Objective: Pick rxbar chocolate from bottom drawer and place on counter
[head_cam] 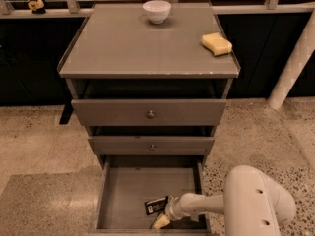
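The bottom drawer of the grey cabinet is pulled open. The rxbar chocolate, a small black bar with white print, lies on the drawer floor near the front middle. My gripper reaches into the drawer from the right. It sits low at the bar's front right edge, touching or nearly touching it. The white arm crosses the drawer's right side. The counter is the flat grey top of the cabinet.
A white bowl stands at the back of the counter, and a yellow sponge lies at its right edge. Two shallower drawers with knobs stick out above the bottom drawer. A white post stands on the floor to the right.
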`<state>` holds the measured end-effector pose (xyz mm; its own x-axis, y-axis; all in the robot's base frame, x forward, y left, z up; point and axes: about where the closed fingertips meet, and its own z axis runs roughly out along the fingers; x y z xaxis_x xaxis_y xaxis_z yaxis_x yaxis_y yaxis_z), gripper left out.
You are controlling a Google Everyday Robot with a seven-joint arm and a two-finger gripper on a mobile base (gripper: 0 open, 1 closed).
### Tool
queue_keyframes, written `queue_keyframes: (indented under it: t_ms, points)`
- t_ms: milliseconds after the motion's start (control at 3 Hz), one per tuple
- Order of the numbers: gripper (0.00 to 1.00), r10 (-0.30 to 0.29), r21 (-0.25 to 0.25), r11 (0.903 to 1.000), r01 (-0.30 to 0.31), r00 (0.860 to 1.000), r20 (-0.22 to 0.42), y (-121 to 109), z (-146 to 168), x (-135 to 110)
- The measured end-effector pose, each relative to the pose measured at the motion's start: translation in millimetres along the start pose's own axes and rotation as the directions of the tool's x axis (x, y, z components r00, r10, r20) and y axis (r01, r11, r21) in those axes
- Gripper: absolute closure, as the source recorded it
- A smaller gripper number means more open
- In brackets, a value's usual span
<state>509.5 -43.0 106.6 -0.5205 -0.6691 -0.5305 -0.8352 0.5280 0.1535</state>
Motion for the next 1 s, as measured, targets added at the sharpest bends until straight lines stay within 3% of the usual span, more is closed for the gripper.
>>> queue_keyframes:
  t_ms: [667,1000]
  points:
    - [0.0,0.03,0.007,0.9995,-0.03,0.999,0.014,-4,8,-2]
    - [0.0,-0.008,0.045,0.999,0.006,0.999,0.054,-8,0,-18]
